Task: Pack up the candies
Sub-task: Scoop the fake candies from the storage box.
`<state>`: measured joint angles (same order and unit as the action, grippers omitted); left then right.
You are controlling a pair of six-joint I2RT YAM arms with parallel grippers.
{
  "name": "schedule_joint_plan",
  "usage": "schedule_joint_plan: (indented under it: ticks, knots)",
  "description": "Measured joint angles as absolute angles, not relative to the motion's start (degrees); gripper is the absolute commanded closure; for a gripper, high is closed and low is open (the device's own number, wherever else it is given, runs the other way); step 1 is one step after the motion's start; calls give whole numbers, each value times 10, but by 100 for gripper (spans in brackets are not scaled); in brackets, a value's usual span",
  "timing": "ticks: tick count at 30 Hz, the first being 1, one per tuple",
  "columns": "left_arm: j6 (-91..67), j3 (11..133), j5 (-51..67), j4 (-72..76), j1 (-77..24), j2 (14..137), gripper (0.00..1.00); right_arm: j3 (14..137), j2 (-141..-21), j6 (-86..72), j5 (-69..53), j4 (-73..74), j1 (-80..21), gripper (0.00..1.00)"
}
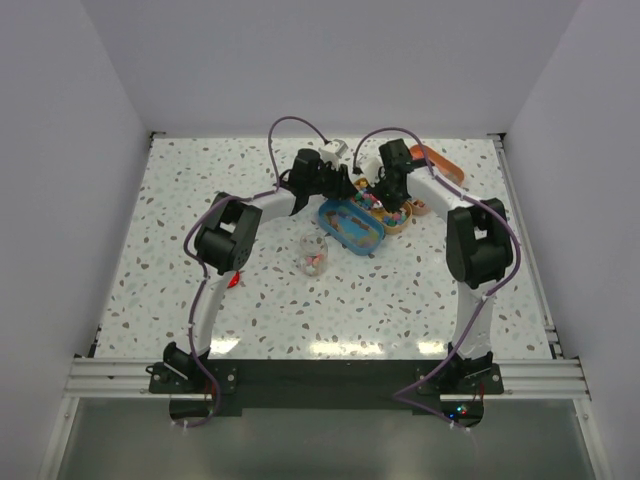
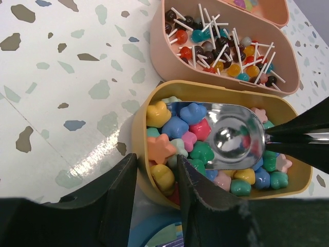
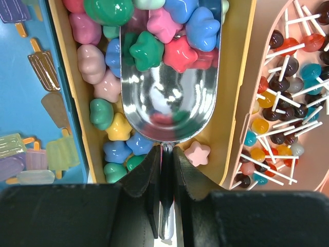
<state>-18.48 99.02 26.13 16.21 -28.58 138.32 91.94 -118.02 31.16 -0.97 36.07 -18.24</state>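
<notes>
speckled stone-pattern table (image 1: 160,220) fills my overhead view. starting on my left, the left gripper (image 2: 157,172) hangs over one end of the yellow tin (image 2: 140,128). its fingers (image 2: 121,193) stand apart, one outside the tin's wall and the other over the sweets inside, with the rim in the gap between them. i cannot tell whether they actually pinch that wall.

nearer the arm bases, a small clear cup (image 1: 314,254) stands alone on the table with a few specks of colour in it, too small for me to make out. beyond it lies the blue tin (image 1: 350,226), with small ice lollies loose inside, just beside the yellow tin's long side.

the candies (image 2: 176,126) are star and flower shapes in pink, blue, green, yellow and orange. they fill the yellow tin, and several sit at the mouth of the metal scoop (image 2: 234,139). the scoop lies in the tin on top of the pile, and the back of its bowl is bare and shiny.

the right gripper (image 3: 165,157) is clenched on the scoop's thin handle, its fingers pressed to either side of it above the tin's end.

farther right, the pink tin (image 2: 169,62) sits just beside the yellow one. it holds small lollipops (image 2: 221,51) on white sticks.
</notes>
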Motion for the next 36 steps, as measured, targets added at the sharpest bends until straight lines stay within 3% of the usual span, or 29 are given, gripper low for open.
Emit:
schedule_joint_plan:
  ticks: [7, 24, 36]
  knots:
    - [-187, 991, 257, 162, -286, 1383, 55, 919, -1180, 293, -10, 352, -182, 100]
    - [-204, 984, 241, 161, -288, 1371, 32, 865, -1168, 267, -19, 271, -182, 100]
    - [-220, 972, 240, 160, -288, 1335, 26, 834, -1160, 267, -47, 228, -172, 100]
